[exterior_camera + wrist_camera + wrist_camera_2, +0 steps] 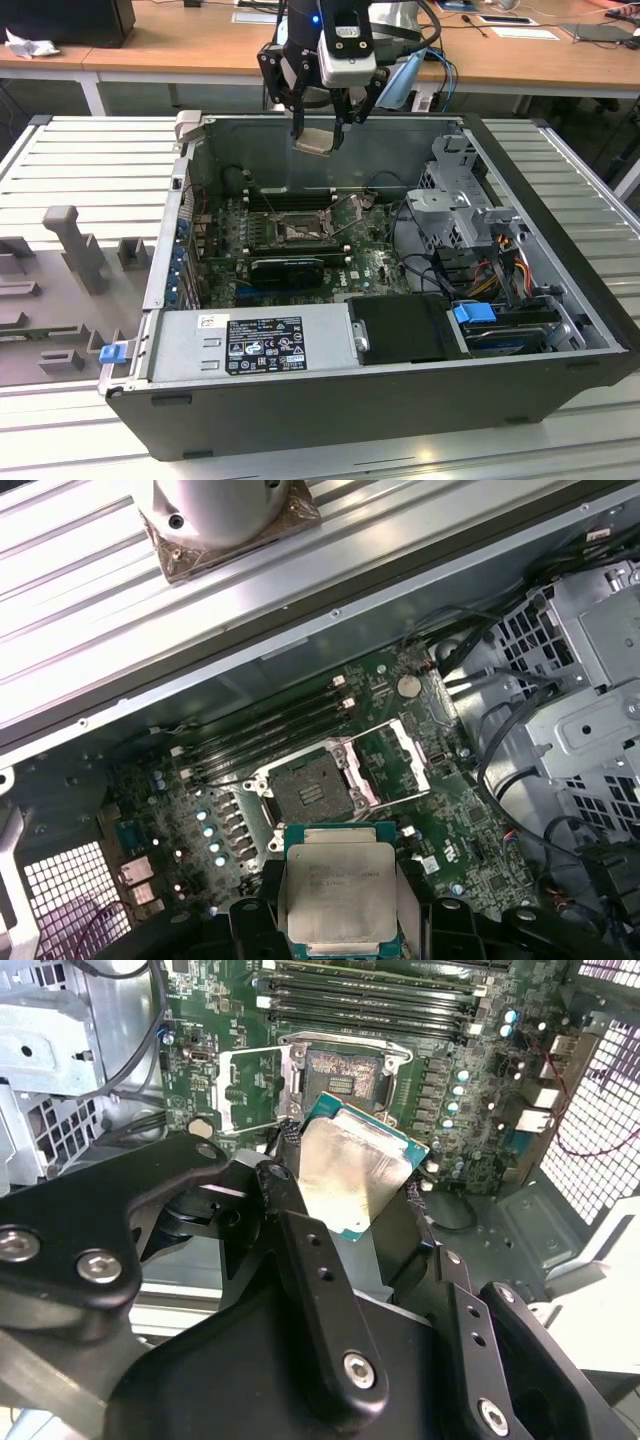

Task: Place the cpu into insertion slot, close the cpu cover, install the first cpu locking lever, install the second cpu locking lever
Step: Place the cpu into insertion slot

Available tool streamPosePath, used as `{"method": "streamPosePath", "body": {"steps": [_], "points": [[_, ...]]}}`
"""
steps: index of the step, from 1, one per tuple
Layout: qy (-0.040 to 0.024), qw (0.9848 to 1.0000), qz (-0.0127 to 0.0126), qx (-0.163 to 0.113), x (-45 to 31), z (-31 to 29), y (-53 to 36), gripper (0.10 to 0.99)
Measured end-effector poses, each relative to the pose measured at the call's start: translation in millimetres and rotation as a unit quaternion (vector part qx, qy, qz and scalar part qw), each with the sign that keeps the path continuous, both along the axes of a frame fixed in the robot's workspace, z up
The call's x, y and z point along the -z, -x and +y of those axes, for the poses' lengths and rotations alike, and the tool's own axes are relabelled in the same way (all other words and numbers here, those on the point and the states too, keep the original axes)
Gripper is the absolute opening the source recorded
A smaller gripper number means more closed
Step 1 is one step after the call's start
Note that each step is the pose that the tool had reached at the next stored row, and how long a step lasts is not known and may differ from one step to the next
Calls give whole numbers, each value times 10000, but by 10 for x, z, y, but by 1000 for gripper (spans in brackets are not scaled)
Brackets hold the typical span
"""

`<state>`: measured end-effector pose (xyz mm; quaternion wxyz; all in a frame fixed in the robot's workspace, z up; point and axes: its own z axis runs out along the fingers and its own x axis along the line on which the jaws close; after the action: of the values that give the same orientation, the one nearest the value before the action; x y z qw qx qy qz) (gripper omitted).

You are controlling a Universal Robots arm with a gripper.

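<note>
In the exterior view's left lies a grey moulded fixture tray [60, 290] on a ribbed metal table [90, 150]. Just beside it, right of it, stands the open computer case [300, 410], with a blue latch [115, 352] at its lower left corner. Along the case's near edge sits the power supply [330, 340]. It carries a small white sticker [213, 322] and a larger black label [265, 345] with white print and marks.

Near the middle of that view the green motherboard [365, 262] lies flat in the case, and the insertion slot [298, 232] shows on it as a dark square with no chip in it.

Above the slot, at the top centre of the frame, hangs the gripper [318, 132]. It is clenched on the cpu [313, 140], one finger on each side of the chip, and the chip is in the air, well apart from the board.

In the first wrist view the cpu [340, 895] shows its silvery face between the black fingers [262, 915], with faint lines of print on the metal. The bare slot [312, 795] lies beyond it. The cpu cover [415, 752] is swung open and lies beside the slot.

In the second wrist view the chip [355, 1165] sits tilted, its green edge showing, with the slot [345, 1075] just past it and the long black memory slots [370, 1000] farther off.

In the exterior view's right stand a grey drive cage [455, 200] and a blue tab [475, 312].
</note>
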<state>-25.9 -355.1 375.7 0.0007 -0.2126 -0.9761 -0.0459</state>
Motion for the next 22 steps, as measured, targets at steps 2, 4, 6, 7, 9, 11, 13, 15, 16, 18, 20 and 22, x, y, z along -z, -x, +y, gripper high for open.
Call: {"method": "streamPosePath", "body": {"steps": [2,4,6,7,9,11,13,15,16,18,20,22], "points": [[0,10000,0,60,0,0,0,529],[0,9999,0,164,0,0,0,529],[0,9997,0,228,0,0,0,529],[0,9997,0,257,0,0,0,529],[1,9995,0,311,8,0,0,529],[0,9995,0,316,19,0,0,529],[1,9995,0,320,28,0,0,529],[1,9995,1,331,29,0,0,529],[1,9994,0,347,30,0,0,529],[0,9992,0,387,31,0,0,529],[0,9988,0,481,32,0,0,529],[0,9984,0,560,31,0,0,529]]}}
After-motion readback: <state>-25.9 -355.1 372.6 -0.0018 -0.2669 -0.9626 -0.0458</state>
